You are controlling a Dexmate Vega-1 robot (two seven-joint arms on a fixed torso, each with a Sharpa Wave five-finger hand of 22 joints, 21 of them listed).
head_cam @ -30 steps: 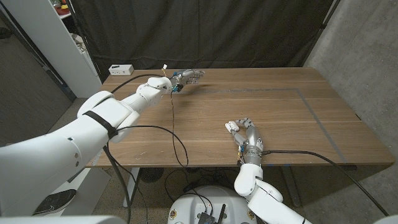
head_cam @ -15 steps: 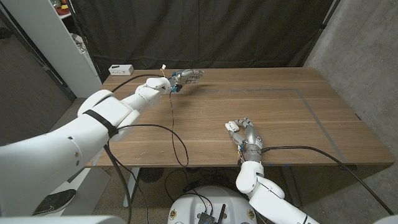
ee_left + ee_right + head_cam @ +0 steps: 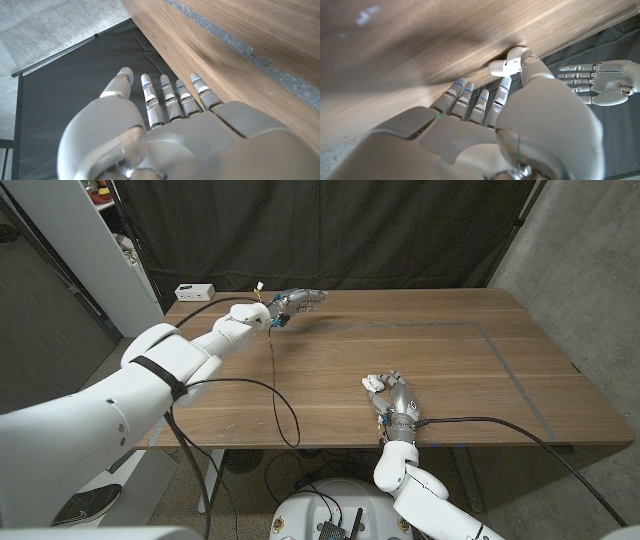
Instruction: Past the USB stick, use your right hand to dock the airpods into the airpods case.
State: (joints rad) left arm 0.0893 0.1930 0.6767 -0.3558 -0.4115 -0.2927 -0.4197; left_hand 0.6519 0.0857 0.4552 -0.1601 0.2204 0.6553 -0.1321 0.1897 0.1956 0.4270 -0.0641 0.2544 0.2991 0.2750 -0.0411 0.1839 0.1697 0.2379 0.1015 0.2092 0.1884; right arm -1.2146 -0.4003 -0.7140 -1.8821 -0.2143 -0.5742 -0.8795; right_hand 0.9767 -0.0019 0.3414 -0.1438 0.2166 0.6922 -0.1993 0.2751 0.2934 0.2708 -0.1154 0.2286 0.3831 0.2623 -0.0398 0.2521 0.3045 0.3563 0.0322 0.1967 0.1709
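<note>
airpods case [image 3: 504, 66]: white, rounded | pinched at right robot hand [image 3: 520, 130] fingertips | near table front edge

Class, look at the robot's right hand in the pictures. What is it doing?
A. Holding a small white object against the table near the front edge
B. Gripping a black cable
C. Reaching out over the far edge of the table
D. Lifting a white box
A: the right hand sits near the table's front edge, pinching a small white object at its fingertips.

Black curtain [image 3: 330, 230] behind wooden table [image 3: 470, 370]; concrete wall [image 3: 590, 270] beside.
</note>
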